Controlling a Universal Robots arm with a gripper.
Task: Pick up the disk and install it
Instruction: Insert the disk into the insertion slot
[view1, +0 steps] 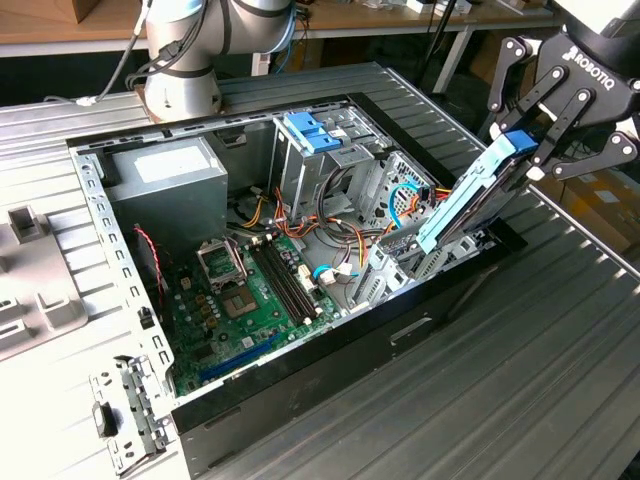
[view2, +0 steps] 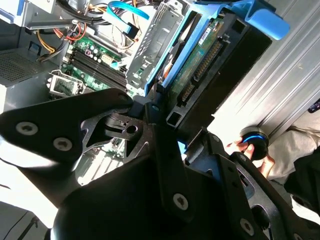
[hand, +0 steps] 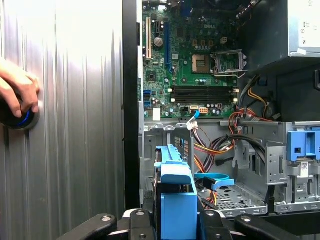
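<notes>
Currently the pincer (view1: 533, 150) grips the disk (view1: 462, 205) at the end with the bright blue tab (view1: 518, 143), its fingers closed on either side. The disk hangs tilted with the tab high. Its lower end reaches the grey metal cage (view1: 397, 262) at the side of the open case (view1: 300, 385) towards the exterior view's right. Judging by that slant, it is held by the tab so the far end can lead into a bay. It does not look seated, since most of its length stands above the case. The case lies on its side on a ribbed metal counter (view1: 540, 340), with the motherboard (view1: 250, 290) facing up.

The exterior view gives the tilt and how far the disk stands out. The second wrist view shows the disk's underside, a green circuit board with a row of connector pins, just beside the cage wall. The first wrist view looks along the disk's blue edge towards the cage. In both wrist views a person's hand (hand: 17, 90) rests on a round knob (hand: 22, 119) with a blue ring, on the counter beside the case.
</notes>
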